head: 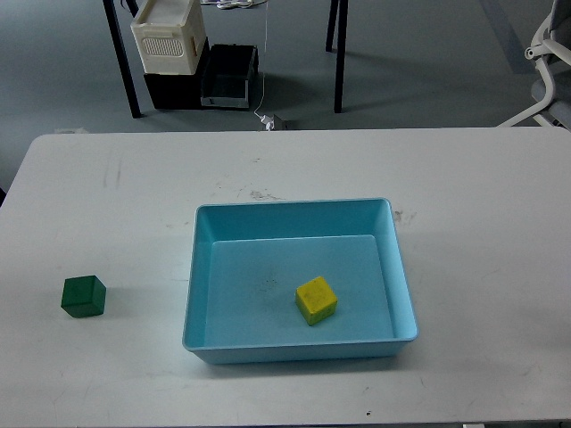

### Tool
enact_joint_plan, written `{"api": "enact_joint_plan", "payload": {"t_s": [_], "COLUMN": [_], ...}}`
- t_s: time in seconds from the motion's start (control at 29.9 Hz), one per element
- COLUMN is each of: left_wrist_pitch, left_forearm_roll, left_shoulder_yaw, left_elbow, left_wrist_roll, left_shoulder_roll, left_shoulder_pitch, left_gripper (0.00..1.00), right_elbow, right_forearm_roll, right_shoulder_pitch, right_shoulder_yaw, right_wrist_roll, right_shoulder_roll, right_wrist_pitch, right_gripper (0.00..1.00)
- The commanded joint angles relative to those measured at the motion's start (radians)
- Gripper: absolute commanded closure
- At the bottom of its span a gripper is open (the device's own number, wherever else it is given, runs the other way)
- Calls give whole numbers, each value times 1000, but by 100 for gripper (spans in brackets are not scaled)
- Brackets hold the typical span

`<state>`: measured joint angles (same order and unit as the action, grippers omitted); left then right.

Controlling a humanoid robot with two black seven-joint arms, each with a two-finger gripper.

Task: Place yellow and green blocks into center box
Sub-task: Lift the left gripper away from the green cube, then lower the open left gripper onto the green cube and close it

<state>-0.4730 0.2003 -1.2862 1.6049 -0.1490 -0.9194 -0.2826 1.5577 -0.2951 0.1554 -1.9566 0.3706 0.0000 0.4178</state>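
A yellow block (316, 300) lies inside the light blue box (201, 267) at the middle of the white table, toward the box's front. A green block (84, 296) sits on the table to the left of the box, well apart from it. Neither of my grippers shows in the head view; both arms are out of the frame.
The white table (482, 205) has scuff marks behind the box. Beyond its far edge are black table legs (338, 53), a white and black case (169, 45) on the floor, and a white chair base (549, 71) at the right.
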Motion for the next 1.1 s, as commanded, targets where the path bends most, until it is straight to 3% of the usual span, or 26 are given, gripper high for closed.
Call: {"api": "enact_joint_plan", "payload": {"t_s": [0.0,0.17,0.43,0.67,0.9,1.07], "left_wrist_pitch": [14,7,-16,-16,-16,-16], "left_forearm_roll": [-41,-42,-102,-240,-614,-849], "left_shoulder_yaw": [233,486,960,1263,1525,1633], "left_elbow": [-6,-29,-56,-94,-91,-105], "left_wrist_roll": [6,55,124,117,103,13], "left_shoulder_roll": [-78,-167,-170,-115,-43,-35], "left_shoulder_pitch": [-192,-473,-870,-1118,-1211,-1215], "left_gripper": [0,0,0,0,0,0], "right_elbow": [-1,-1,1,1,10,22], "right_forearm_roll": [1,1,-1,-1,-1,-1], "right_shoulder_pitch": [1,4,18,16,15,29], "right_shoulder_yaw": [19,38,70,73,127,131], "right_wrist_roll": [1,-1,1,1,1,1], "right_shoulder_roll": [0,0,0,0,0,0], "right_wrist_pitch": [-7,-4,-2,-4,-7,-7], "right_gripper": [0,0,0,0,0,0]}}
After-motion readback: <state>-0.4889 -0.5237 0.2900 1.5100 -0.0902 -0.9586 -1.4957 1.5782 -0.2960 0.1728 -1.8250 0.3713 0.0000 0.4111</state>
